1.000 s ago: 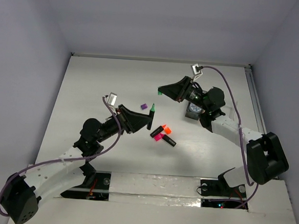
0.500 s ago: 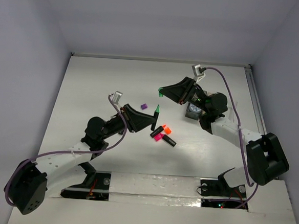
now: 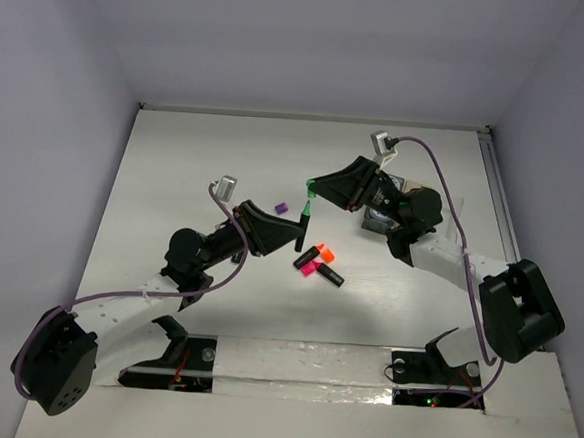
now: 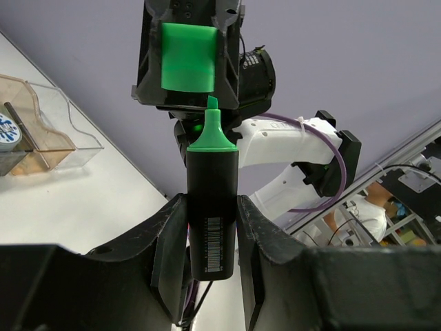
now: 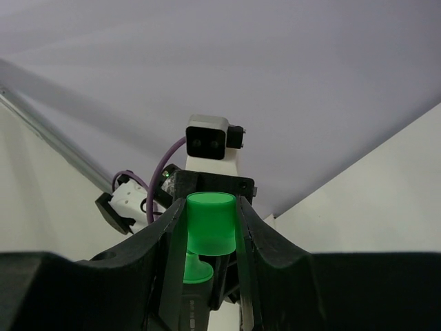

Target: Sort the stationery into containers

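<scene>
A robotics lab test cell: a white table (image 3: 185, 171) boxed by plain lilac walls (image 3: 314, 50) left, right and far, with a left arm (image 3: 115, 312) and right arm (image 3: 447, 256) bolted at its near edge.

White tabletop (image 3: 191, 162) within plain pale-lilac walls (image 3: 314, 40) on three sides, under soft even light.
</scene>
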Controlling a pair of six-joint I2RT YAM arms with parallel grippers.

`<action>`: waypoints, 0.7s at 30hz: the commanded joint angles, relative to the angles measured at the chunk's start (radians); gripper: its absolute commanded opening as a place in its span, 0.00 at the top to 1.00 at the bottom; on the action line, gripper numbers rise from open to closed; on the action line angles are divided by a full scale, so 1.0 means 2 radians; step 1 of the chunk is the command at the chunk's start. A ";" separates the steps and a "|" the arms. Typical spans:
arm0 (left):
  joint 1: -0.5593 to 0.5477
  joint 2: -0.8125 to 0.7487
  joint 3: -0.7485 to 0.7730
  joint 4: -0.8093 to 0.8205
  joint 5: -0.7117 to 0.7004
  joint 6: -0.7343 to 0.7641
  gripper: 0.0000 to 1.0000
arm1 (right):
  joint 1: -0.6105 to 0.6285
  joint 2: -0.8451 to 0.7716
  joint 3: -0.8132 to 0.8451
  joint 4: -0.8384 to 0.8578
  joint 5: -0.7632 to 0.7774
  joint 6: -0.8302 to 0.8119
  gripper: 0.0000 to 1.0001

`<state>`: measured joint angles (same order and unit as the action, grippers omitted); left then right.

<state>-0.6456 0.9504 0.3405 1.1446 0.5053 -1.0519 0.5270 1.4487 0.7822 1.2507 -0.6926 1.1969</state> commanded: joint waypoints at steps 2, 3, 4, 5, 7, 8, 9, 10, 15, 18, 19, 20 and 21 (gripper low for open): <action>0.002 0.006 0.006 0.054 0.012 -0.009 1.00 | 0.010 -0.003 -0.007 0.055 -0.001 -0.012 0.71; 0.002 0.006 0.005 0.055 0.012 -0.009 1.00 | 0.010 -0.005 -0.007 0.055 0.000 -0.012 0.71; 0.002 0.008 0.005 0.054 0.011 -0.009 1.00 | 0.010 -0.006 -0.008 0.055 0.000 -0.013 0.70; 0.002 0.009 0.004 0.055 0.012 -0.009 1.00 | 0.010 -0.007 -0.008 0.055 0.003 -0.013 0.70; 0.002 0.011 0.003 0.061 0.013 -0.012 1.00 | 0.015 -0.008 -0.008 0.053 0.005 -0.016 0.69; 0.002 0.013 0.002 0.063 0.013 -0.012 1.00 | 0.015 -0.008 -0.007 0.053 0.005 -0.016 0.69; 0.002 0.012 0.002 0.064 0.012 -0.012 1.00 | 0.015 -0.008 -0.007 0.053 0.004 -0.017 0.69; 0.002 0.012 0.002 0.064 0.011 -0.012 1.00 | 0.019 -0.009 -0.007 0.053 0.005 -0.019 0.69; 0.002 0.019 0.001 0.069 0.014 -0.015 1.00 | 0.020 -0.010 -0.010 0.059 0.010 -0.018 0.69; 0.002 0.019 -0.004 0.073 0.013 -0.017 1.00 | 0.020 -0.012 -0.011 0.065 0.013 -0.016 0.69; 0.002 0.019 -0.004 0.073 0.012 -0.017 1.00 | 0.020 -0.014 -0.012 0.067 0.015 -0.016 0.68; 0.002 0.019 -0.005 0.073 0.013 -0.016 1.00 | 0.020 -0.015 -0.012 0.067 0.016 -0.016 0.69; 0.002 0.019 -0.005 0.073 0.012 -0.017 1.00 | 0.020 -0.016 -0.010 0.065 0.015 -0.016 0.69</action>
<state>-0.6456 0.9947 0.3355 1.1946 0.5117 -1.0809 0.5579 1.4479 0.7677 1.2816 -0.6788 1.1816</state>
